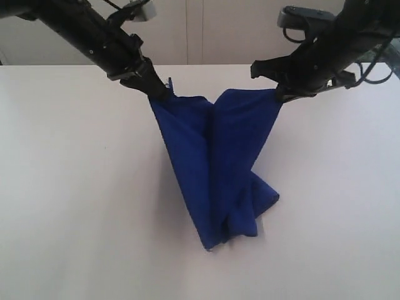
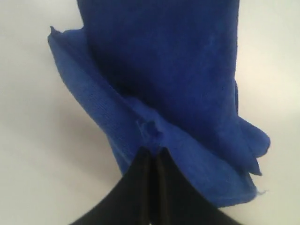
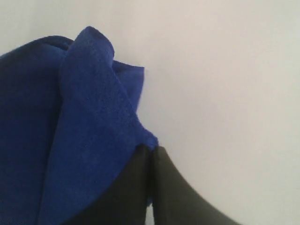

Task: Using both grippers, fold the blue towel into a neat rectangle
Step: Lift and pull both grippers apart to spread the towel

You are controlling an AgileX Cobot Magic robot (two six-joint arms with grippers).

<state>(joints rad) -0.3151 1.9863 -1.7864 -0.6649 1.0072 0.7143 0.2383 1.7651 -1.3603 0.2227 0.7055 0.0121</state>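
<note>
The blue towel (image 1: 215,159) hangs in a V above the white table, its lower folds bunched on the surface near the front. My left gripper (image 1: 159,90) is shut on the towel's upper left corner; in the left wrist view the cloth (image 2: 159,79) is pinched at the black fingertips (image 2: 153,151). My right gripper (image 1: 282,95) is shut on the upper right corner; in the right wrist view the towel (image 3: 70,140) drapes from the closed tips (image 3: 151,149). A small tag sticks up beside the left grip.
The white table (image 1: 69,206) spreads on every side of the towel. Its far edge meets a pale wall (image 1: 200,31) behind the arms. Cables (image 1: 375,69) loop off the right arm.
</note>
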